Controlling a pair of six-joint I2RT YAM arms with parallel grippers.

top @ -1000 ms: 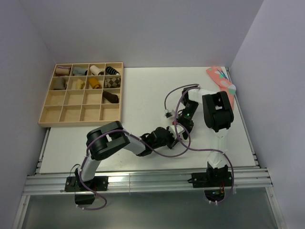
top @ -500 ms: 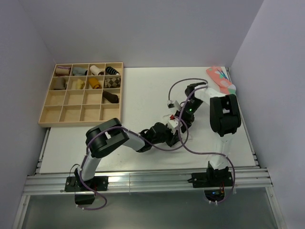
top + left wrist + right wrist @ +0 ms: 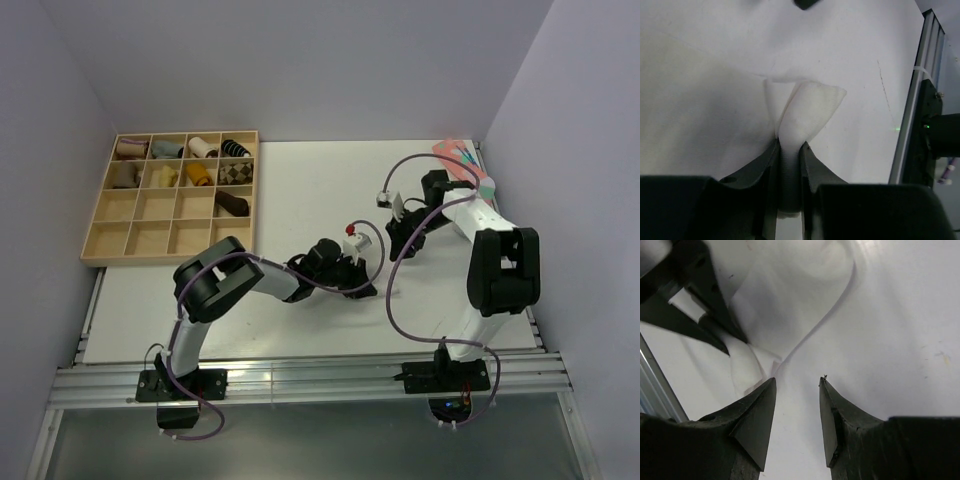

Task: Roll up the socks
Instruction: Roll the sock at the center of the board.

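Note:
A white sock (image 3: 807, 107) lies on the white table, one end pinched up between the fingers of my left gripper (image 3: 789, 145), which is shut on it. In the top view the left gripper (image 3: 358, 278) is at the table's middle, and the sock barely shows against the table. My right gripper (image 3: 797, 382) is open and empty just above the table, beside the sock's fold (image 3: 790, 305). In the top view the right gripper (image 3: 400, 246) is a little right of the left one. The left gripper's dark fingers (image 3: 695, 305) show at the upper left of the right wrist view.
A pink patterned sock (image 3: 462, 165) lies at the far right corner. A wooden compartment tray (image 3: 170, 235) with several rolled socks in its back rows stands at the far left. Cables loop over the table between the arms. A metal rail (image 3: 300, 375) runs along the near edge.
My right gripper has pulled away from the left gripper toward the back right. My left gripper has stayed in nearly the same place, still holding the sock.

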